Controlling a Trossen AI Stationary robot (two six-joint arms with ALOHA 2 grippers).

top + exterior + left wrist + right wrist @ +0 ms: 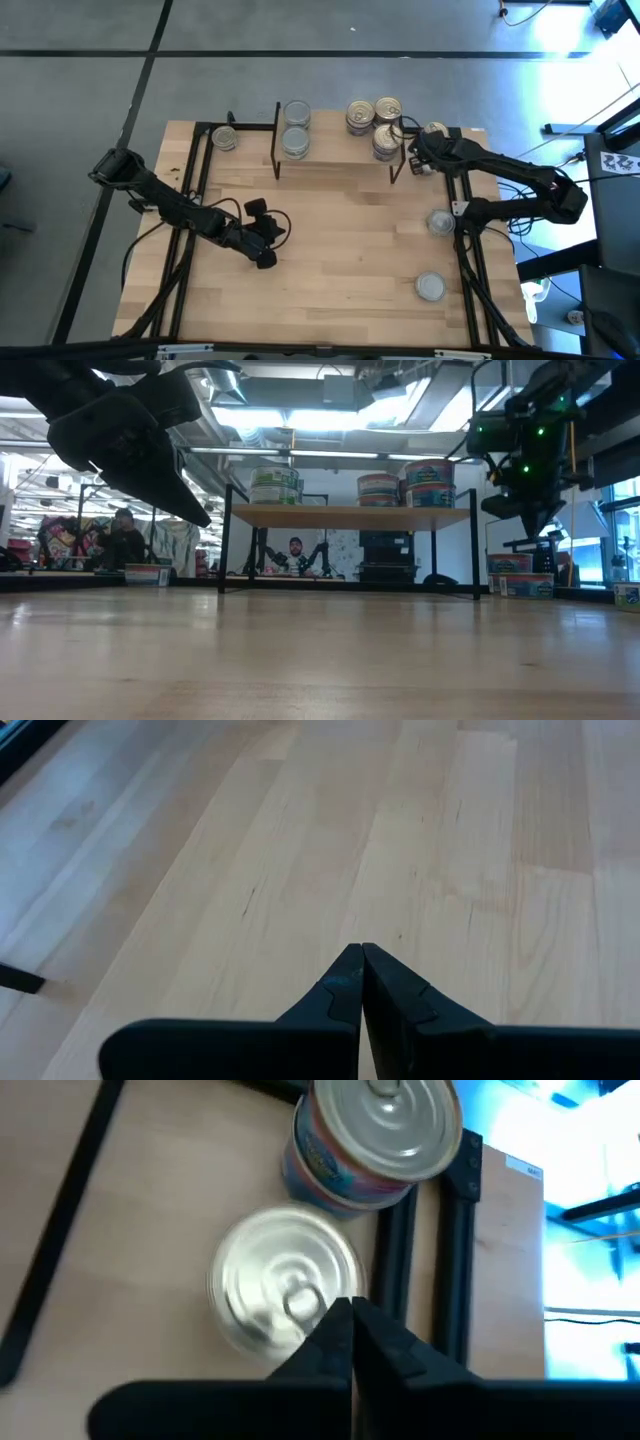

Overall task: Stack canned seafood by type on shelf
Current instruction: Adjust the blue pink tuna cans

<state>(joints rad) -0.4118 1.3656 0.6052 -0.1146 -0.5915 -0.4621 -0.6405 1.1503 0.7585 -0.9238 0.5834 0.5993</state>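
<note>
The shelf [335, 165] stands at the table's far edge. On it are two silver-lidded cans [296, 127] on the left and three gold-lidded cans [375, 122] on the right; in the low view these cans [430, 482] stand in short stacks. My right gripper [350, 1315] is shut and hangs just off the shelf's right end [415, 150], above a silver-lidded can [285, 1280] on the table. A second can [375, 1135] stands beyond it. My left gripper [272, 232] is shut over bare table [360, 955].
Loose cans stand on the table at the far left [225, 138], the right edge [441, 222] and the near right [430, 287]. Black frame rails [420, 1250] run beside the can under my right gripper. People sit in the room beyond [295, 555].
</note>
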